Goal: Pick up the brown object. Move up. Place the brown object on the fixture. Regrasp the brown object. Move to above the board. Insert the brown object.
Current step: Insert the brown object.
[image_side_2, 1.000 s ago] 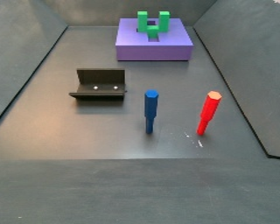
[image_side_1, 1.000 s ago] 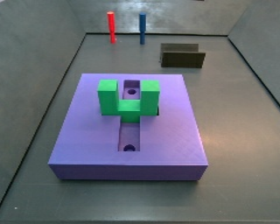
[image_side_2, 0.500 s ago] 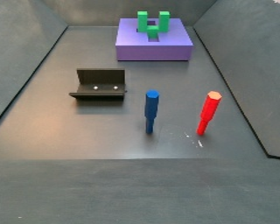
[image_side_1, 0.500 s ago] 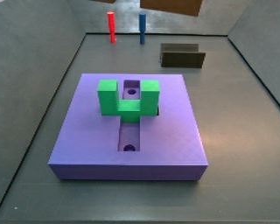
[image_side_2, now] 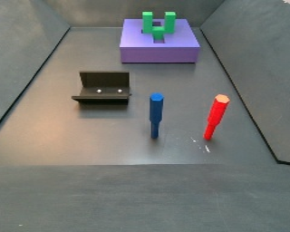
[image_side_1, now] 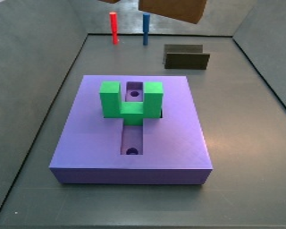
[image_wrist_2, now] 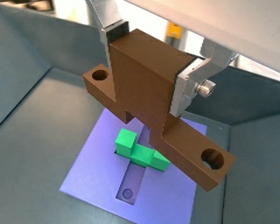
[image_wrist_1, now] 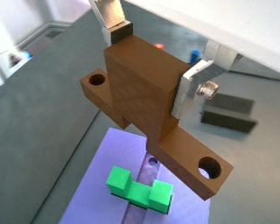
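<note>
Item: gripper (image_wrist_1: 152,61), jaws clamped on the brown object (image_wrist_1: 149,98), held high in air. Board (image_wrist_2: 130,171) lies directly beneath; its slot (image_wrist_2: 133,185) runs roughly 12-to-6 in a side view (image_side_1: 133,125), crossing the object's bar.

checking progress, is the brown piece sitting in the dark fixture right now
No: in a side view the fixture stands with nothing in it, while in a wrist view the gripper holds the brown object high above the board.
</note>
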### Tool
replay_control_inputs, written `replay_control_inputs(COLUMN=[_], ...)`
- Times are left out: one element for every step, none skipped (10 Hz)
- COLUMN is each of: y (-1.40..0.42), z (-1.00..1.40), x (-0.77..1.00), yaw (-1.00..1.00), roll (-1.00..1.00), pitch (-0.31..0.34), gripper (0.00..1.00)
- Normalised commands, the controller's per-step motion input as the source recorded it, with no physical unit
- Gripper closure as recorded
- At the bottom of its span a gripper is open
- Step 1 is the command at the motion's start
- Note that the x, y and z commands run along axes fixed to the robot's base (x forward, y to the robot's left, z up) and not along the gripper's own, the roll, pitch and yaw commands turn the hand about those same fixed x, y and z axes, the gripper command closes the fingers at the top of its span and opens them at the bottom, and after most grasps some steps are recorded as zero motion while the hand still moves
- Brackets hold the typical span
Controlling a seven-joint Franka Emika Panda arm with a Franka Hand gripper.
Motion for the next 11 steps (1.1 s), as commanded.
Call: replay_control_inputs(y=[-0.05, -0.07, -0.06, -0.05, -0.1, -0.05, -0.05, -0.04, 0.0, -0.05, -0.06], z=[0.0, 0.0, 0.0, -0.09, -0.47, -0.7, -0.66, -0.67, -0.53, -0.42, -0.35], x=[0.0, 0.0, 0.0, 0.0, 0.0, 0.07, 0.01, 0.01, 0.07, 0.0, 0.02], yaw=[-0.85, -0.89, -0.9, -0.92, -0.88, -0.91, -0.93, -0.94, -0.97, -1.0, -0.99], roll=[-0.25, -0.22, -0.2, -0.19, -0.07, 0.0, 0.0, 0.0, 0.0, 0.0, 0.0], pitch=[-0.087, -0.089, -0.076, -0.173, -0.246, -0.196, -0.214, -0.206, -0.074, -0.059, -0.051], gripper=[1.0, 1.0, 1.0, 1.0, 1.0, 1.0, 1.0, 1.0, 1.0, 1.0, 1.0])
